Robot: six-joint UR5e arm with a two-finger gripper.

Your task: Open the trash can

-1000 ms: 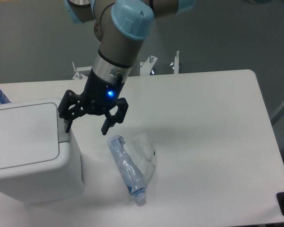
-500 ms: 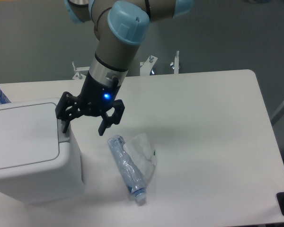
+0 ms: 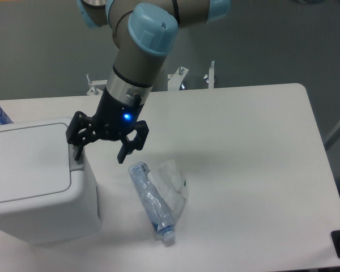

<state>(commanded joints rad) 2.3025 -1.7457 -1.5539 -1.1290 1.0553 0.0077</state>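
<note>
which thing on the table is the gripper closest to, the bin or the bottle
The trash can: one gripper finger sits at its rim, while the crushed bottle lies lower right, apart.

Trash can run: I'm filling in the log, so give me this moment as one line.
phase: approach | hand: open, one finger at grey tab | trash can: lid shut | crushed bottle: lying on table, untouched

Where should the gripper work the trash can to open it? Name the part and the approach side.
Likely the grey push-button tab at the lid's right rim, pressed from above. The trash can has a flat, closed lid; the open gripper has one finger there.
</note>
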